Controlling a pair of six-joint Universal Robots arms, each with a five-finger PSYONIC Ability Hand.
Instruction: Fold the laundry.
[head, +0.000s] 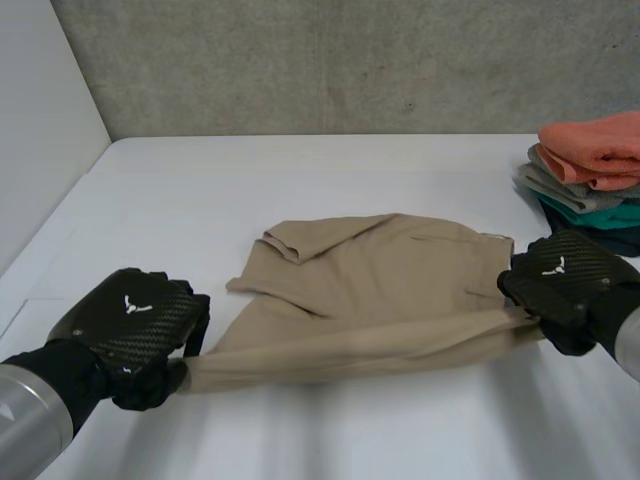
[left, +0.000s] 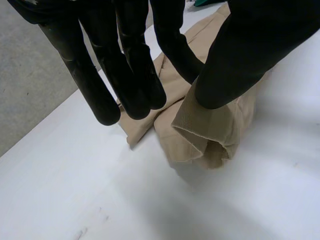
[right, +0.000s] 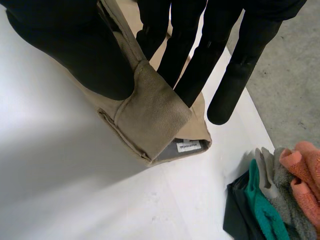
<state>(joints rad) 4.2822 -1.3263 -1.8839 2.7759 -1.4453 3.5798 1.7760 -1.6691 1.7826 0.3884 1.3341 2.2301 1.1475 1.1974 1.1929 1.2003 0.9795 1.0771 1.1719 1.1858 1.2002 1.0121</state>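
A tan garment (head: 370, 290) lies spread on the white table (head: 300, 170), its near edge lifted and stretched taut between my hands. My left hand (head: 130, 330) pinches the left end of that edge. In the left wrist view the thumb (left: 240, 65) presses the ribbed cloth (left: 205, 130) against the fingers (left: 175, 45). My right hand (head: 565, 285) holds the right end. In the right wrist view its thumb (right: 75, 55) clamps a folded tan corner (right: 150, 112) with a small white label (right: 189, 146) against the fingers (right: 195, 65).
A stack of folded cloths (head: 590, 175), orange on top over grey, teal and dark ones, sits at the table's far right, close behind my right hand. The same stack (right: 272, 200) lies beyond the right hand's fingertips. A grey concrete wall (head: 350, 60) stands behind the table.
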